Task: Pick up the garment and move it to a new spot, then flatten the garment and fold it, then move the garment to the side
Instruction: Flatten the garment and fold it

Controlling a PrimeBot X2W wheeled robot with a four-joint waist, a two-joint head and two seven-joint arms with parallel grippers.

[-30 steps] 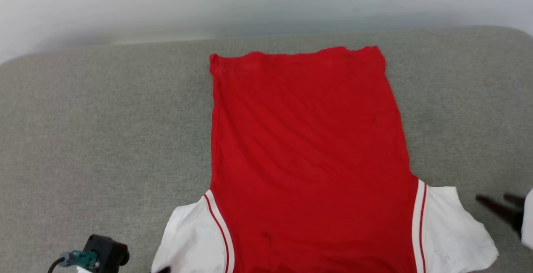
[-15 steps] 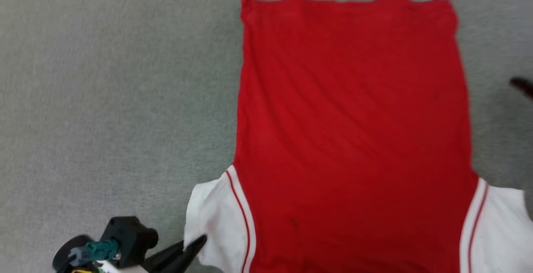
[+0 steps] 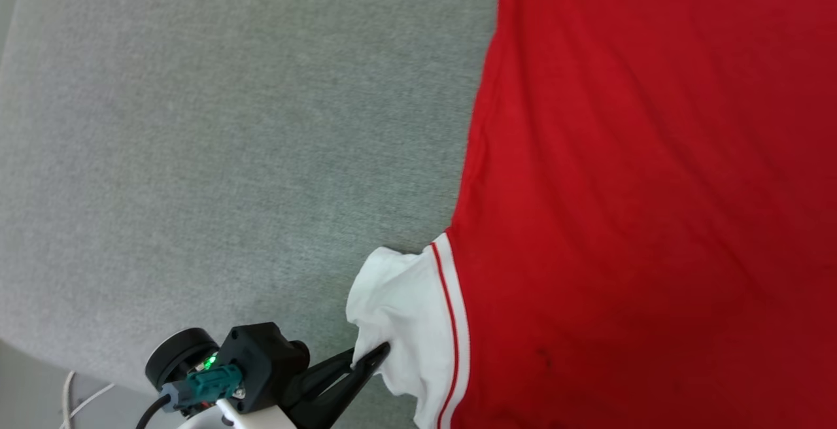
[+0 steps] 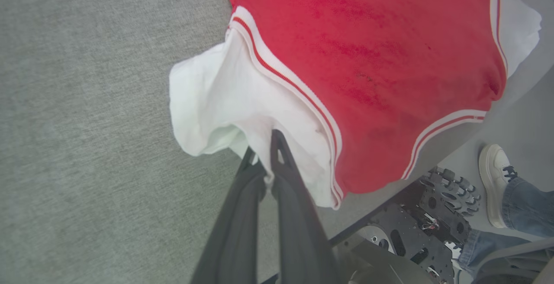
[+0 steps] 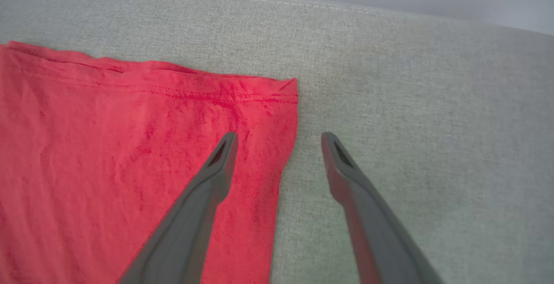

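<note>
Head view: the red shirt (image 3: pixel 641 187) lies flat on the grey, cloth-covered tabletop (image 3: pixel 229 121), a plain red side up, toward the right of the picture. One white sleeve (image 3: pixel 405 298), edged with red-and-white trim, sticks out at the lower middle and is bunched. The left gripper (image 3: pixel 374 354) reaches in from the bottom edge, and its jaws are pressed together on the sleeve's lower edge, pinching the white cloth.

The left wrist view shows the two dark fingers (image 4: pixel 279 145) meeting at a fold of that sleeve, with white cloth caught between them and the sleeve puckered around the grip. The striped neck trim (image 4: pixel 441 124) lies close to the tabletop's near edge. Past that edge are the robot's dark base (image 4: pixel 424 214) and a person's white shoe (image 4: pixel 493 175) and blue jeans leg (image 4: pixel 523 201) on the floor.

The right wrist view shows the right gripper (image 5: pixel 280 139) near the shirt's far hem corner (image 5: pixel 290 87), its jaws spread wide and holding nothing. One finger is over red cloth and the other over bare tabletop, with the shirt's side edge running between them. Whether the tips touch the surface cannot be told.
</note>
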